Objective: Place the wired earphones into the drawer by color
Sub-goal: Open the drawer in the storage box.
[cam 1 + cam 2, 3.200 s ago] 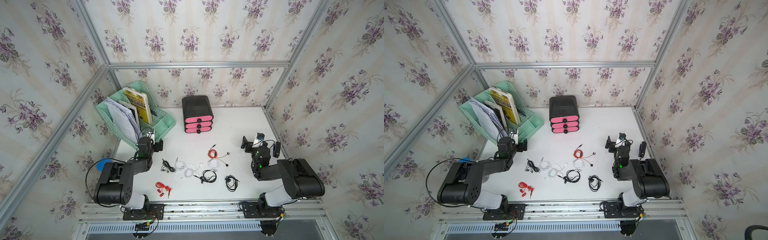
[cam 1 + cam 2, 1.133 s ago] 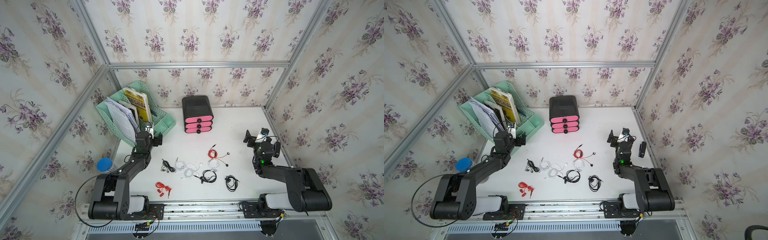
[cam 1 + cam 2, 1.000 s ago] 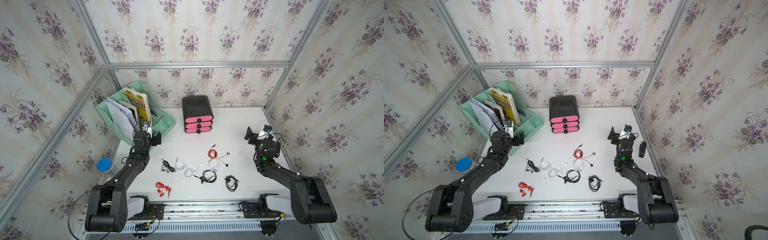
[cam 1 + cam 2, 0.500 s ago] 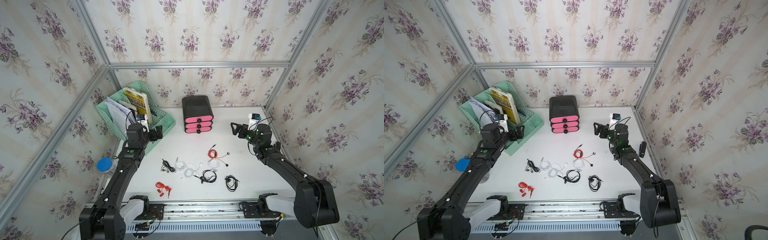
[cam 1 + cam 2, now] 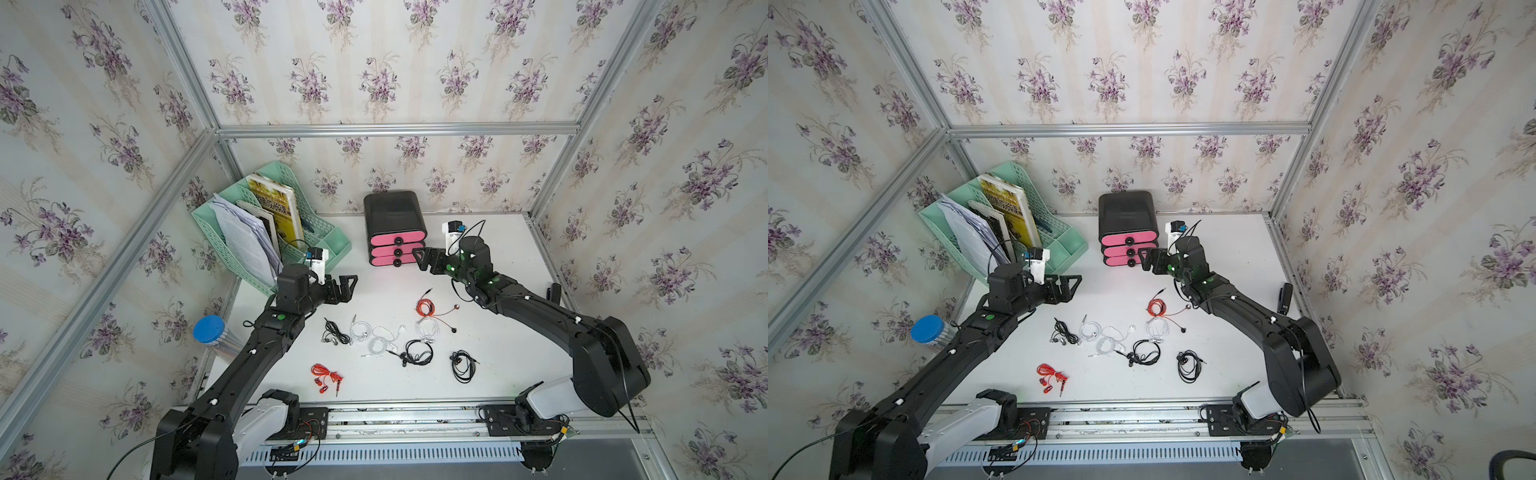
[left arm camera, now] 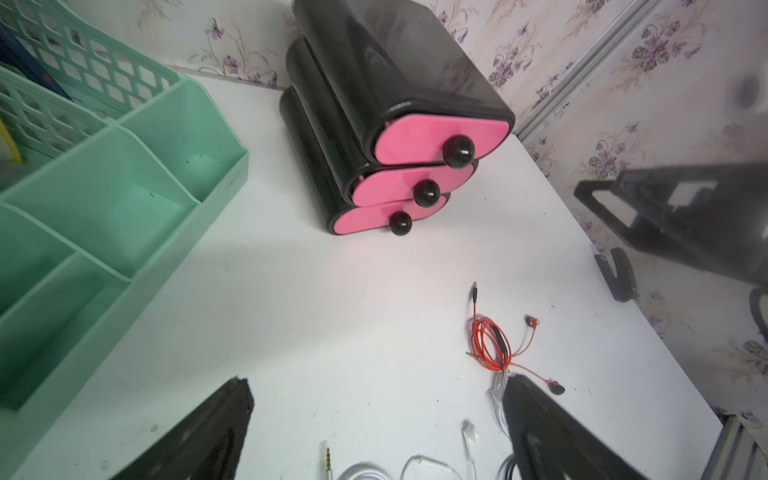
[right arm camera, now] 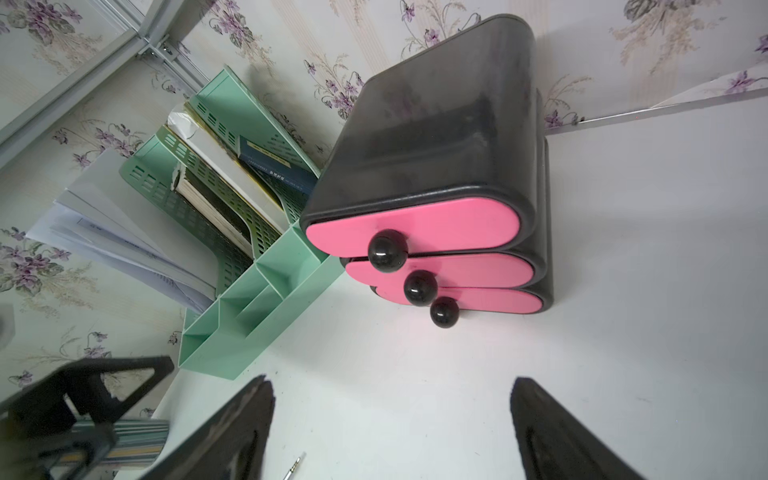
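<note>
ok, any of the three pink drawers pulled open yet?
No, all three pink drawers sit closed, fronts flush with the black cabinet, in the right wrist view.

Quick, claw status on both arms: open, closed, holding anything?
Left claw: open, holding nothing.
Right claw: open, holding nothing.

Over in the back left corner of the white table (image 5: pixel 515 245) stands a mint-green file rack (image 5: pixel 338 245), tall slots behind and low open compartments in front. A sheaf of white papers (image 5: pixel 245 241) fans out of the outermost slot, a yellow-covered book (image 5: pixel 274 203) stands upright farther in, and a dark blue book (image 7: pixel 278 170) lies slanted low in the rack. A blue-lidded jar (image 5: pixel 209 329) stands at the table's left edge, and a small black object (image 5: pixel 552 292) lies by the right edge. Purple-flowered wallpaper (image 5: pixel 374 62) covers the walls behind an aluminium frame (image 5: pixel 395 129).
</note>
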Robot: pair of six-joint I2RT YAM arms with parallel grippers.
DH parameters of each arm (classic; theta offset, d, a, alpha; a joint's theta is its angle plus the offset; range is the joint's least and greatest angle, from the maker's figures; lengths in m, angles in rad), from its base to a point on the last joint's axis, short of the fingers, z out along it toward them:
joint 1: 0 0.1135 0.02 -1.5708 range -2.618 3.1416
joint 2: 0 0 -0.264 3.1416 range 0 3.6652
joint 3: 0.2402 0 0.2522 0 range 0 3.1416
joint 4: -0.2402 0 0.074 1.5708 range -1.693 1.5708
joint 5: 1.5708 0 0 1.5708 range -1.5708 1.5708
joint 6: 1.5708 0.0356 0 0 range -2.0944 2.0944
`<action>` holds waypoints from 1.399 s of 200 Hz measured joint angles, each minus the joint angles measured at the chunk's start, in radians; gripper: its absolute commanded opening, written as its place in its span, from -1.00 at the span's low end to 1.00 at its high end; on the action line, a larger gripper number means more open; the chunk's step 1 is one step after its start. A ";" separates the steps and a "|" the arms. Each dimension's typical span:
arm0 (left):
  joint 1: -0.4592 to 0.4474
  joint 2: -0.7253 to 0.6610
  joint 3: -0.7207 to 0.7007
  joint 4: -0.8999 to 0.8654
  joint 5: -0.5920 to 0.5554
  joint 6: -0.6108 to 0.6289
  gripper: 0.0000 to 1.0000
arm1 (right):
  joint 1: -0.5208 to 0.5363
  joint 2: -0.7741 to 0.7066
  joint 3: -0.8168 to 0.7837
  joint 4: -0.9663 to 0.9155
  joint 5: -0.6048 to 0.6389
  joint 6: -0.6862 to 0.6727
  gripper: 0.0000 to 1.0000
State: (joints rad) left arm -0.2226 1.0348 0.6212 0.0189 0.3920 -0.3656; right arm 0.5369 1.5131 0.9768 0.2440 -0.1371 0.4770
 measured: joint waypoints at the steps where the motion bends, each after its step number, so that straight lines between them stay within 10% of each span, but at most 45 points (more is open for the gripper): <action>1: -0.001 -0.001 -0.001 0.000 0.000 0.000 0.97 | 0.003 0.003 0.003 -0.002 0.003 0.001 0.82; 280: -0.013 -0.036 -0.019 0.019 -0.089 0.025 0.98 | 0.106 0.425 0.462 -0.203 0.263 0.121 -0.02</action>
State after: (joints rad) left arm -0.2359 0.9989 0.6025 0.0380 0.3035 -0.3405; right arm 0.6430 1.9385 1.4391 0.0414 0.1257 0.5983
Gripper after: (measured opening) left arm 0.988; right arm 0.508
